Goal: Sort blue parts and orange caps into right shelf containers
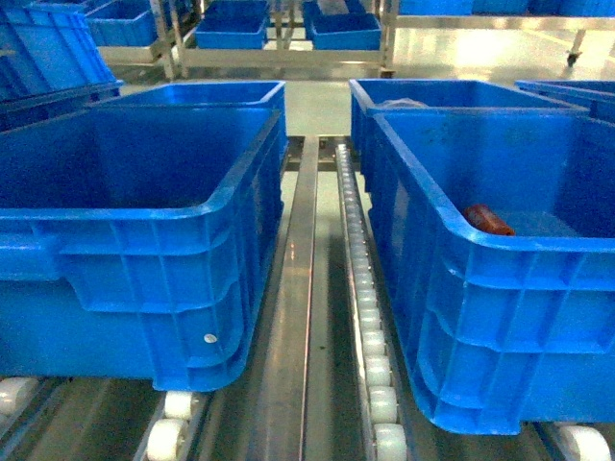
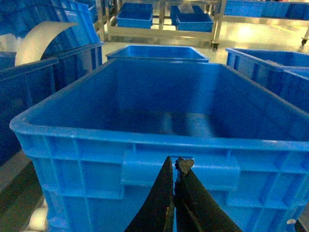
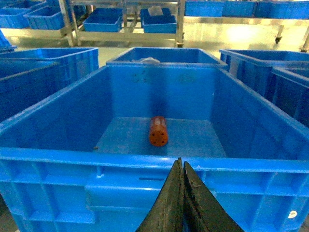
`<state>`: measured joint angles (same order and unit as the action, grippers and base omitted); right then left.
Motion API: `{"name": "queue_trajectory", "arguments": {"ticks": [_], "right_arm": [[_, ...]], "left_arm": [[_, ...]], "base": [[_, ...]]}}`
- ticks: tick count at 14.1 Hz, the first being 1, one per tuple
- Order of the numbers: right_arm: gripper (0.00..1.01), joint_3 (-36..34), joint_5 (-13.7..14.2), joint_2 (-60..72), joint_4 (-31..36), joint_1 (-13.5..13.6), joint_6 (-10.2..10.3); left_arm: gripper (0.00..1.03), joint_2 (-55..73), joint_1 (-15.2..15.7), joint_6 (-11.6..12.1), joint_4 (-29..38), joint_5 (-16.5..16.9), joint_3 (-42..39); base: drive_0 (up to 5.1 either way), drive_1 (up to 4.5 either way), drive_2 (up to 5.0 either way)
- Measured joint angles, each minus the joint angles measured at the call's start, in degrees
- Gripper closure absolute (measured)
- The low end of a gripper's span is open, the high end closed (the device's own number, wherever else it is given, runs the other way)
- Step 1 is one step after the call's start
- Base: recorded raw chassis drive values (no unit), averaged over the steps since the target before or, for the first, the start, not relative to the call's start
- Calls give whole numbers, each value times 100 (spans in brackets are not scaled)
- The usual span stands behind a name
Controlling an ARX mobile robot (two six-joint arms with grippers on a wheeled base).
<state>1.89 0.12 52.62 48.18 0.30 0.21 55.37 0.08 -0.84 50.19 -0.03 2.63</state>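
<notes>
While both arms hang back at the near walls of their bins, I read each end effector as open and empty: the left end effector (image 2: 175,193) has its fingers spread wide just short of the left bin (image 1: 216,206), and the right end effector (image 3: 182,195) sits the same way in front of the right bin (image 1: 452,226). One orange cap (image 3: 158,130) lies on its side on the floor of that right bin, toward the far wall — alone in there, as far as I can see. The left bin looks bare inside, and I can't spot any blue parts in any view. My worry from here is the tall ribbed rim: a low reach forward would drive the open fingers into the wall and shove the bin along the rollers (image 1: 370,317) — they'd let it slide easily.
</notes>
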Motion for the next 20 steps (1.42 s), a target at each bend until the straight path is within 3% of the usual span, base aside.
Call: {"name": "queue_trajectory", "arguments": {"ticks": [3,4,7,20], "right_arm": [[100,-79,0,-973,-708,0,0],[100,-114,0,-1919,-1537,0,0],[100,-116,0,-2743,-2315,0,0],[100,-116,0,-4319,-3910,0,0]], "left_arm": [[101,-1003,0,2,-682,-2,-107],[101,-1971,0,2,-1545,0,-208],[101,-2835,0,2,-2354,0,-210],[101,-4511,0,2,-3995,0,-210]], "base": [[0,0,0],[0,0,0],[0,0,0],[0,0,0]]}}
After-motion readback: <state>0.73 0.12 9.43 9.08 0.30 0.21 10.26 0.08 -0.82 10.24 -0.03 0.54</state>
